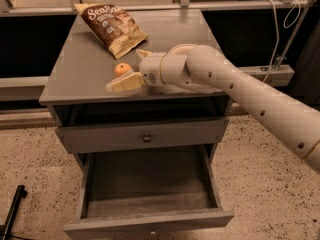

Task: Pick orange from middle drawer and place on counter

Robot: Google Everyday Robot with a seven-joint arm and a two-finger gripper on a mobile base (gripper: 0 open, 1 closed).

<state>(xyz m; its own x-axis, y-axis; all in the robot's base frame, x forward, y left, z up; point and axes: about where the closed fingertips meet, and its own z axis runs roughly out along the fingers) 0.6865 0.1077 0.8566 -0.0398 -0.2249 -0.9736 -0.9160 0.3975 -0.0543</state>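
The orange sits on the grey counter, near its front edge and left of centre. My gripper is low over the counter with its jaws spread, one pale fingertip in front of the orange and the other behind it. The orange lies between them, and I cannot tell if a finger still touches it. The arm comes in from the right. The middle drawer is pulled out below, and its grey floor is bare.
A brown chip bag lies at the back left of the counter. A slightly open upper drawer front with a small knob sits above the open drawer. A black rod stands on the speckled floor at lower left. Cables hang at the right.
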